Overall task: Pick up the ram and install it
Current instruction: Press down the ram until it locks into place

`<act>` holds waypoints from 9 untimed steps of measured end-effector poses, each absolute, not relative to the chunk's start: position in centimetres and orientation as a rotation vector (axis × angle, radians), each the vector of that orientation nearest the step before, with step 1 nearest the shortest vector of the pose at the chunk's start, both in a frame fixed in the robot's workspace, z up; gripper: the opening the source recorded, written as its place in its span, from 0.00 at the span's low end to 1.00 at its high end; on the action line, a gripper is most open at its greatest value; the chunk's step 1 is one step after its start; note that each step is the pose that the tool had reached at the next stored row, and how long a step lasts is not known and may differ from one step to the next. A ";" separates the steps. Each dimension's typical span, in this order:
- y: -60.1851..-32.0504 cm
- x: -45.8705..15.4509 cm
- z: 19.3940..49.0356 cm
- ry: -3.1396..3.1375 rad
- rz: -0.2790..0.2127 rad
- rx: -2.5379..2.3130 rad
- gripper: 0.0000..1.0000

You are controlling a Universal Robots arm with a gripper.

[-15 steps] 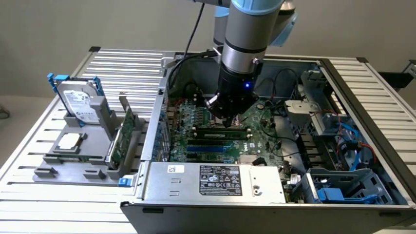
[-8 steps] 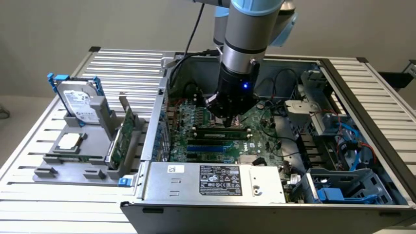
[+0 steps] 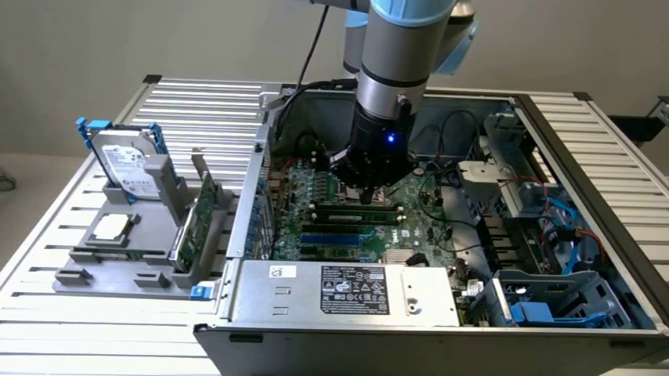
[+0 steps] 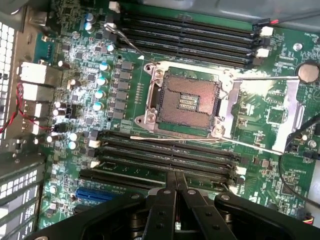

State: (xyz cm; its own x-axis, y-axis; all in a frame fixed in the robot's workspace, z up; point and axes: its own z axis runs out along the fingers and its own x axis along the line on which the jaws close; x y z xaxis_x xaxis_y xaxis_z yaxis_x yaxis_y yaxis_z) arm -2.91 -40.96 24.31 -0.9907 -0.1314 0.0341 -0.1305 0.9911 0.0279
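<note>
The ram (image 3: 356, 210) is a long, thin green stick with dark chips. It stands on edge in a memory slot on the motherboard (image 3: 418, 227), inside the open computer case. In the wrist view the ram (image 4: 125, 176) is a narrow green strip in the slot bank nearest the fingers. My gripper (image 3: 366, 197) hangs straight down over the middle of the stick. Its fingers (image 4: 167, 200) are shut together and their tips sit a little above the ram. Nothing shows between the pads.
The bare CPU socket (image 4: 187, 100) lies beyond the slots, with a second slot bank (image 4: 190, 40) past it. The power supply (image 3: 345, 291) is at the case front and the drive cage (image 3: 544, 301) at the exterior view's right. A grey tray (image 3: 115, 262) holds a hard drive (image 3: 125, 164), an expansion card (image 3: 199, 215) and a processor (image 3: 110, 229).
</note>
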 end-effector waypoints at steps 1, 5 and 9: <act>-41.0 -2.9 24.3 -3.101 -0.040 0.181 0.11; -41.0 -2.9 24.3 -3.105 -0.041 0.091 0.11; -41.0 -2.9 24.3 -3.107 -0.042 0.058 0.11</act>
State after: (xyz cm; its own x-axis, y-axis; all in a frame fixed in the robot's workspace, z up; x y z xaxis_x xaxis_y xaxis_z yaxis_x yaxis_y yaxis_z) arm -2.91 -40.96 24.29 -0.9987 -0.0377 0.0337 -0.0368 0.9989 0.0279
